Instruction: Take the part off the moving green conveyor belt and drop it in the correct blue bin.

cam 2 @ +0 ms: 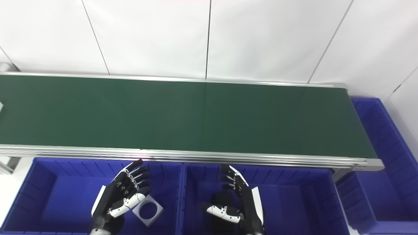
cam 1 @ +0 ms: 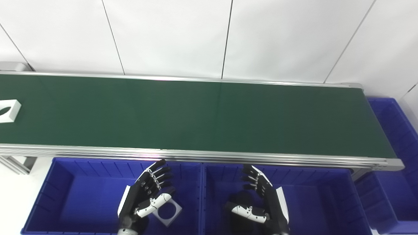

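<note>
A white part is riding the conveyor belt at far left, nearer the left hand; both it and the right hand are waiting open and empty at the frame's bottom.

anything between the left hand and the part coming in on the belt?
Nothing visible. The white part lies at the belt's far left end; the open left hand hovers over the left bin, with only the belt's near rail between.

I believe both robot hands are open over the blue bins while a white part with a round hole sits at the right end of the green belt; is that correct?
Not quite: the white part sits at the left end of the green belt, as the left eye view shows. Both the left robot hand and right robot hand are indeed open over the blue bins.
</note>
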